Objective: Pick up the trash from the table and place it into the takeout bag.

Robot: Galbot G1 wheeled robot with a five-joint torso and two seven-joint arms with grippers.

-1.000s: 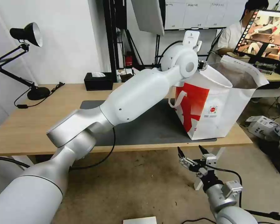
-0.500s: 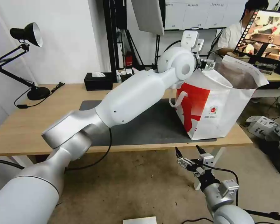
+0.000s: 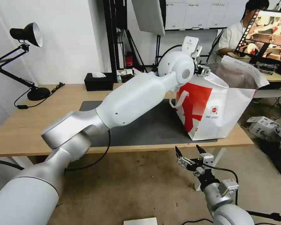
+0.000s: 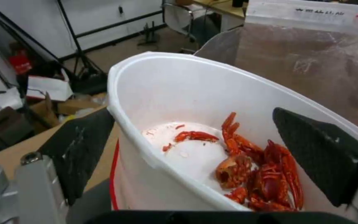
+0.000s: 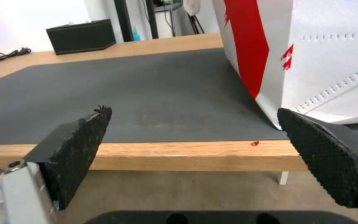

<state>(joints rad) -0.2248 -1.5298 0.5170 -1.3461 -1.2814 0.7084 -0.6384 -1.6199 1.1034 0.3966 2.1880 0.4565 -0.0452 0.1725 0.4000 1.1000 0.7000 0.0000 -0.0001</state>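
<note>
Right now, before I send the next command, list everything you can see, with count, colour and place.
takeout bag: 1, red and white with foil lining, standing on the right end of the mat
bowl: 1, white, tilted in the bag's mouth
shells: several, red, inside the bowl
table: 1, light wood, in front of the robot
mat: 1, dark grey, on the tabletop
tissue box: 1, black, at the table's far edge
desk lamp: 1, black, at the table's far left
scrap: 1, small and red, on the table's near edge by the bag
left tool: open, at the bag's mouth over the bowl
right tool: open, low in front of the table's near edge
</note>
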